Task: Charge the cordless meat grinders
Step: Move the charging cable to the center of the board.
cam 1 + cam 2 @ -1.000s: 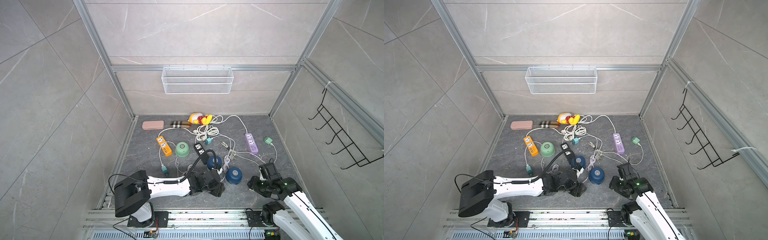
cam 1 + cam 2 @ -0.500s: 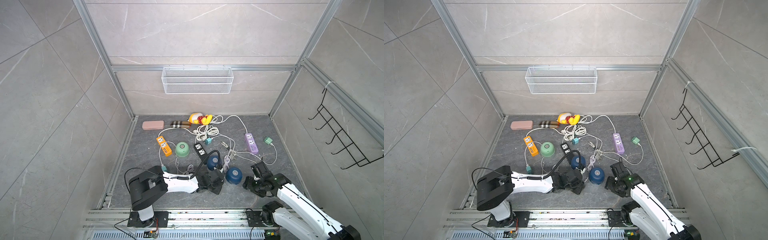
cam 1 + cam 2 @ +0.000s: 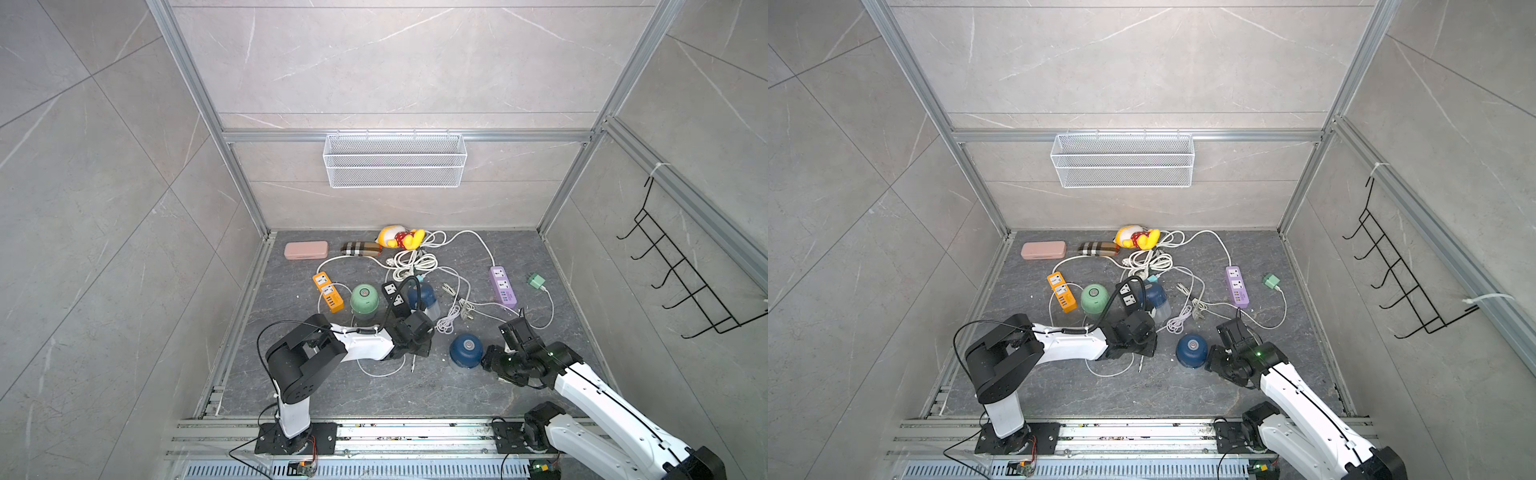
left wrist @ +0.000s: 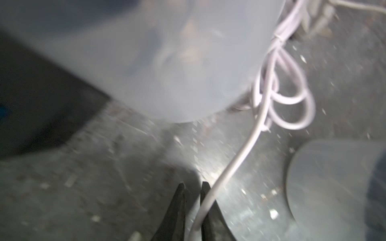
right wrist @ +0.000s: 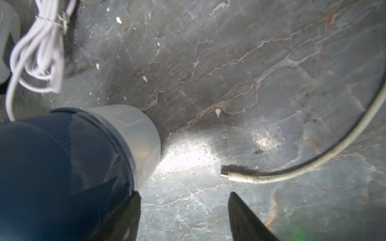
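A: Where are the grinders?

B: Take the back wall as twelve on the dark grey stone floor (image 3: 316,390). The mint green dome-shaped grinder (image 3: 364,297), with its silver top button, stands upright at about ten o'clock of the middle. A dark blue dome-shaped grinder (image 3: 422,296) lies tipped at about twelve, its clear base toward five. It is just beside the black power strip (image 3: 394,294). The second dark blue grinder (image 3: 466,351) stands upright at four.

A: And the arms?

B: The left gripper (image 4: 193,185) is low, at six o'clock of the tipped grinder. Its jaws stand nearly together, and a thin white cable (image 4: 236,162) runs through the narrow gap. The right gripper (image 5: 183,194) sits at three o'clock of the upright blue one. Its jaws are wide apart over bare floor. One fingertip (image 5: 133,208) is right beside the blue body, but whether it touches cannot be told. An off-white cable's metal plug tip (image 5: 225,174) lies on the floor just ahead of that gap.
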Motion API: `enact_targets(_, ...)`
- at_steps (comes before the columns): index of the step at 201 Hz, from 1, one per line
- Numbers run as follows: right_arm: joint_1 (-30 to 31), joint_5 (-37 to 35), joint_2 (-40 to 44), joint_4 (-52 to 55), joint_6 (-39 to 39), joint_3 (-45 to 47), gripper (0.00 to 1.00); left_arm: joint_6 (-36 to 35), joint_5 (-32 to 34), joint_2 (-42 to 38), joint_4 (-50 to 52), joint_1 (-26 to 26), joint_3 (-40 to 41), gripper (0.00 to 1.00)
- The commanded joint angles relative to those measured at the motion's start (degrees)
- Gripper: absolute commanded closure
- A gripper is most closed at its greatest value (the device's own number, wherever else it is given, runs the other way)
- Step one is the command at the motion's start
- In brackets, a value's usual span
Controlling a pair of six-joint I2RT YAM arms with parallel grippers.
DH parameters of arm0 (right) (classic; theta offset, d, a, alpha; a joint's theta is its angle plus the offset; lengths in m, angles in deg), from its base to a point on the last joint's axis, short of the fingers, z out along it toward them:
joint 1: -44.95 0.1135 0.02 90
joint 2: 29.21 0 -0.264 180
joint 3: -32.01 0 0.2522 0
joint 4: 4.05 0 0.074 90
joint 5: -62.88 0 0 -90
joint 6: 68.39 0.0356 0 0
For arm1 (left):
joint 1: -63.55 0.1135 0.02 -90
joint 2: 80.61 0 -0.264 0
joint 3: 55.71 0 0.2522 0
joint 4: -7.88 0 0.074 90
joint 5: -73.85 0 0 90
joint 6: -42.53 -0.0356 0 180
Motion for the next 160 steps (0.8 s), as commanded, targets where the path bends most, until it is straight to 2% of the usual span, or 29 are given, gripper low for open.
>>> enact_targets(1,0.4,-1.8,1.3,2.5,0.1,-2.1,0.29,-1.6,-0.2,1.5,1.9,1.5,-1.4,0.82)
enact_targets(28,0.5,-2.9,3.4,5.9,-0.7,-4.1,0.25,-2.9,-2.8,0.2,1.1,1.4,-0.9,0.70)
enact_targets(57,0.5,-3.6,6.2,10.2,-1.7,-8.4,0.22,-3.4,-3.2,-2.1,1.1,0.4,0.8,0.39)
enact_targets(83,1.0,0.5,5.5,10.2,-3.6,-12.8,0.02,-3.8,-2.9,-4.5,1.6,-0.5,2.2,0.28)
enact_targets(89,1.5,1.8,4.4,9.7,-3.8,-13.6,0.01,-3.8,-2.7,-5.4,1.6,-0.7,2.7,0.25)
enact_targets(98,2.6,2.5,2.6,9.4,-3.7,-14.9,0.01,-3.7,-2.1,-6.8,2.0,-1.1,3.3,0.17)
enact_targets(160,14.2,-6.4,-10.3,6.1,-1.2,-19.5,0.01,-1.3,6.1,-21.9,9.7,-1.9,9.3,0.11)
